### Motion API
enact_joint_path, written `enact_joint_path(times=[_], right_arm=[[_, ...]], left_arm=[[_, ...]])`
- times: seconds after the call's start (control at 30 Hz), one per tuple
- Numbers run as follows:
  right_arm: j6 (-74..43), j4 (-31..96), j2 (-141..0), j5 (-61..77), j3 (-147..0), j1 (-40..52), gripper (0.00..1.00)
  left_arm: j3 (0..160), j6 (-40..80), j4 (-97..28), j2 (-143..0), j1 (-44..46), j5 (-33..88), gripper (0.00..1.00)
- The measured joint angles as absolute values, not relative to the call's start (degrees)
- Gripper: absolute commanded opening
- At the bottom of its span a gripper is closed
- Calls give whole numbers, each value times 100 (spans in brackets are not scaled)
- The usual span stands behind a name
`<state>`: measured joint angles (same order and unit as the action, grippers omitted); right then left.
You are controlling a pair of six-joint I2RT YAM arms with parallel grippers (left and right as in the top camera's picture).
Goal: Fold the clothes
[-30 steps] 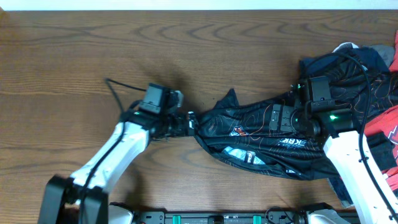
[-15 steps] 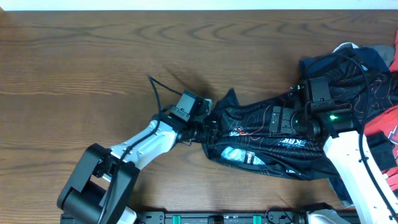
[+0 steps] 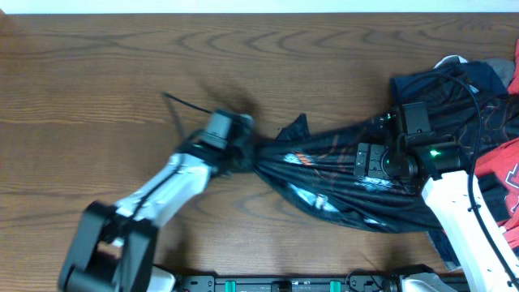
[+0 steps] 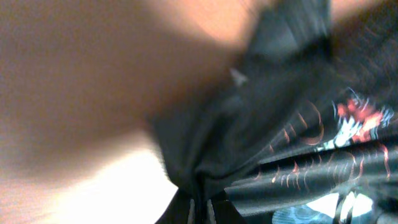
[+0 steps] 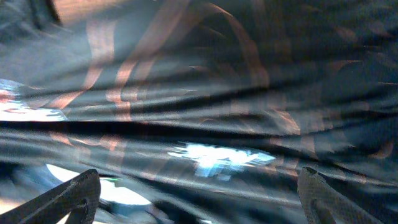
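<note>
The black jersey [image 3: 340, 182] with wavy orange lines and logos lies stretched and bunched across the table's middle right. My left gripper [image 3: 248, 154] is shut on its gathered left end. In the left wrist view the cloth [image 4: 280, 143] runs pinched between the closed jaws at the bottom edge [image 4: 201, 213]. My right gripper [image 3: 362, 162] hovers over the jersey's right part, open. In the right wrist view its two fingertips [image 5: 74, 194] stand far apart, with the jersey [image 5: 205, 93] filling the picture below and nothing between them.
A pile of other clothes lies at the right edge: a navy garment [image 3: 486, 81] and red ones [image 3: 499, 174]. The jersey's right end runs into this pile. The wooden table [image 3: 97, 81] extends bare to the left. A black cable [image 3: 180, 104] trails off the left arm.
My left gripper came in to the jersey's left edge, shut on it and drew it leftward, stretching and bunching the cloth. The right arm has stayed put, open.
</note>
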<state>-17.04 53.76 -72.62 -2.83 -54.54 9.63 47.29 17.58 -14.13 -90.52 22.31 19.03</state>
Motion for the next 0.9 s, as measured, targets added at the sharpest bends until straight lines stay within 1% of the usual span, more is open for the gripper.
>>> enact_joint_path(times=[0.13, 0.3, 0.33, 0.37, 0.43, 0.5, 0.53, 0.57, 0.67, 0.77, 0.9], right_arm=[[-1704, 5384, -7262, -360, -5454, 963, 99], [-1704, 5369, -7262, -397, -5454, 963, 99], [-1704, 5367, -7262, -399, -5454, 963, 99], [-1704, 5365, -7262, -401, -5454, 963, 99], [-1704, 5356, -7262, -412, -5454, 963, 99], [-1704, 5347, -7262, -414, -5454, 963, 99], [-1704, 5347, -7262, -414, -5454, 963, 99], [-1704, 5347, -7262, -414, -5454, 963, 99], [-1704, 5341, -7262, -416, -5454, 963, 99], [-1704, 5345, -7262, -416, -5454, 963, 99], [-1704, 5341, -7262, -419, -5454, 963, 99]], left_arm=[[4729, 1509, -1343, -8508, 1219, 1376, 6], [4742, 1326, -757, -8110, -266, 1013, 6], [4755, 1332, -598, -8082, -543, 978, 9], [4772, 1347, -478, -8066, -753, 952, 17], [4877, 1466, -401, -8058, -1251, 969, 49], [5004, 1544, -401, -8058, -1590, 1142, 71], [5063, 1568, -408, -8055, -1717, 1282, 86], [5109, 1608, -451, -8051, -1802, 1470, 98], [5186, 1723, -1096, -8025, -1852, 2047, 98], [5216, 1876, -2580, -8023, -1730, 2591, 98], [5155, 2064, -4458, -8023, -1356, 2923, 98]])
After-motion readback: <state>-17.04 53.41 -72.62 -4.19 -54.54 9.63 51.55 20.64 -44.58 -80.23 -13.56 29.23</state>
